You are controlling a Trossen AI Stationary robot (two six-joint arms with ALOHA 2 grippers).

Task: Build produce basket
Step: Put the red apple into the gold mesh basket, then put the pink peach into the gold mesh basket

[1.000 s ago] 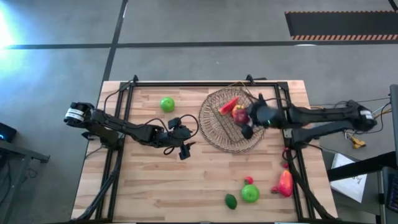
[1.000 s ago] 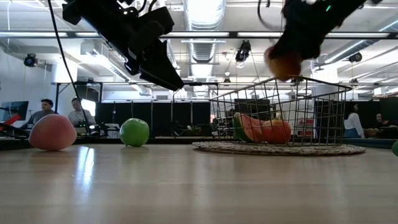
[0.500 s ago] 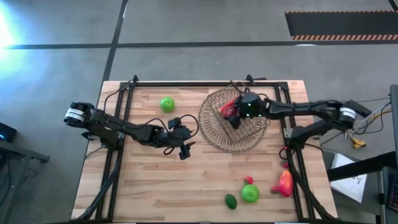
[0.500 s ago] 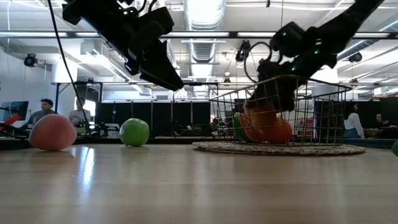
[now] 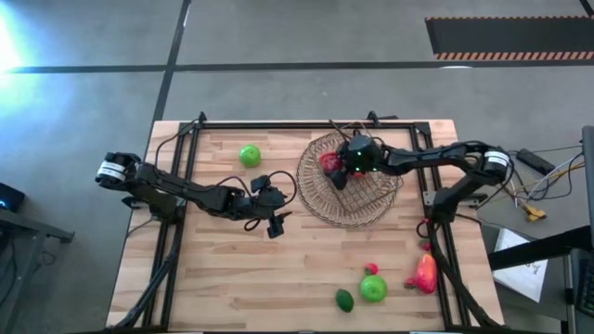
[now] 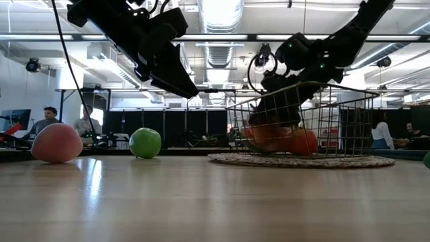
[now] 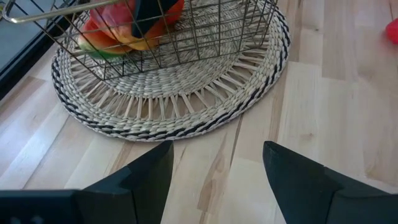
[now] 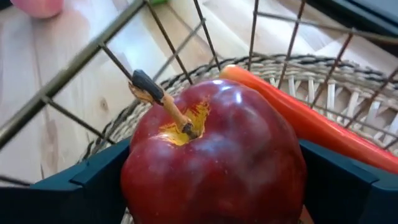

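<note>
The wire basket (image 5: 371, 199) stands on a round woven mat (image 7: 186, 106) at the table's far right. My right gripper (image 5: 340, 169) reaches into it from the right and is opening around a red apple (image 8: 211, 162). An orange-red piece (image 8: 311, 127) lies beside the apple in the basket. My left gripper (image 7: 214, 180) hangs open over bare wood left of the mat, with nothing between its fingers. A green apple (image 5: 249, 155) rests on the table at the far left. Another green apple (image 5: 373, 289), a small dark-green piece (image 5: 344, 300) and red pieces (image 5: 424, 273) lie near the front right. My right gripper has the red apple between its two fingers (image 8: 93, 183), one on each of the apple's sides (image 8: 140, 174). The fingers slant down from the table's right side. The apple sits stem up, low inside the basket, against the orange-red piece.
A pink round fruit (image 6: 57, 142) lies at the far left in the low view. Black frame rails (image 5: 186, 162) run along the table's left, right and far edges. Bare wood lies at the table's middle and near left. People sit in the room behind.
My right gripper has gone down and toward the table's far left, from above the basket's rim into the basket, carrying the red apple. The apple now sits low among the produce there.
</note>
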